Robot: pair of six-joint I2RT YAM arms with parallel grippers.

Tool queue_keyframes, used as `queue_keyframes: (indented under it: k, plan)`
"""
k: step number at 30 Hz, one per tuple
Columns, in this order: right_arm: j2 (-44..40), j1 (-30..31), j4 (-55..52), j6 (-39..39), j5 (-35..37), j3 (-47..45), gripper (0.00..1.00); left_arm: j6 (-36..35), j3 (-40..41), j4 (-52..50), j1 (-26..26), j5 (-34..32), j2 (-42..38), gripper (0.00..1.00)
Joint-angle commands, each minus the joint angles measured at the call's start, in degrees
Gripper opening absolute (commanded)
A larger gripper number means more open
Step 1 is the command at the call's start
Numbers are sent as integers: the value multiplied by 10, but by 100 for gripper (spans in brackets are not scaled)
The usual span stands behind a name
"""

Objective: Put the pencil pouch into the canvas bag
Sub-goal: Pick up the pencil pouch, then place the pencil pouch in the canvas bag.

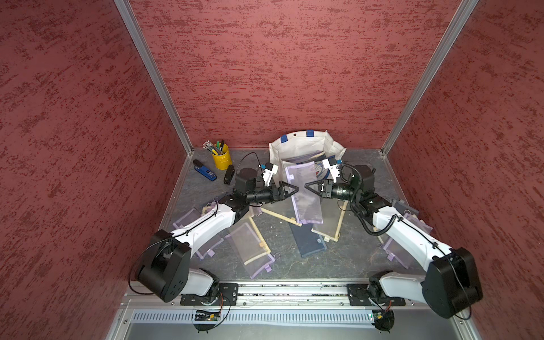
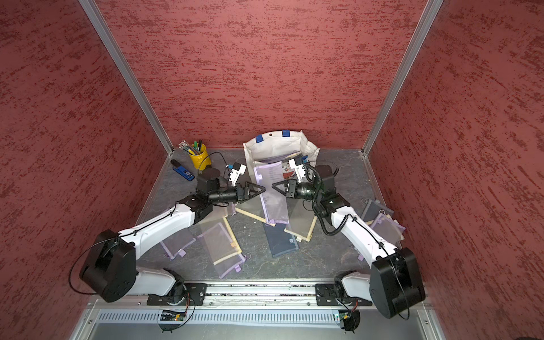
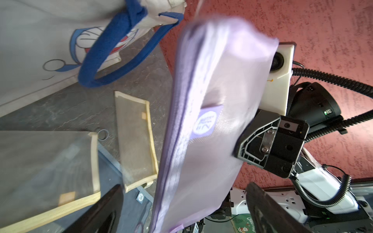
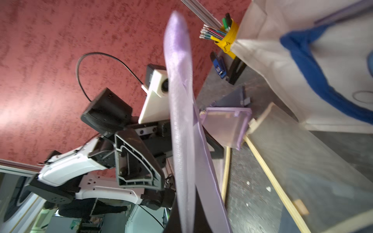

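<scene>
pencil pouch (image 3: 212, 80) tag: purple patch (image 3: 206, 124) with a white round logo; characters too blurred to read
dark blue pouch (image 3: 129, 203) badge: small round white mark (image 3: 140, 196), unreadable
canvas bag (image 3: 40, 40) print: blue cartoon cat face, no lettering legible
green sheet (image 3: 242, 222), left wrist view: white letters, roughly "CHRIS…", rest cut off
top views: nothing legible
</scene>
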State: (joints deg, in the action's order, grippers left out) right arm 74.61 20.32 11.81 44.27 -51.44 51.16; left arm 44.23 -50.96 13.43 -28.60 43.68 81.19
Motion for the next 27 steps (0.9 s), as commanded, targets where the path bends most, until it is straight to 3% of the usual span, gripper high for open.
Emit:
queue_keyframes:
  k: [1,3,6,9,12,13,14,18,23,27]
  plan:
    - [21,2,129,77,-34,26,0,18,-32,103,-8,29,29,90]
    - [28,2,127,73,-35,28,0,33,-47,133,-9,34,48,74]
    - [30,2,107,62,-26,33,0,45,-44,180,-7,30,50,35]
    - [30,1,1,5,8,62,4,22,-45,149,6,19,30,0]
    - [30,0,-138,-71,60,114,35,-55,-83,15,23,-6,5,0]
    - [30,-1,-170,-86,73,129,51,-94,-109,-38,26,-17,1,0]
    - [32,-4,-212,-107,90,147,63,-141,-146,-108,28,-36,0,0]
    - [44,-30,-340,-154,154,193,96,-314,-341,-336,28,-144,57,0]
    - [45,-57,-436,-188,221,211,99,-447,-597,-472,23,-267,205,0]
    - [29,-65,-467,-201,254,214,99,-531,-795,-511,8,-375,339,0]
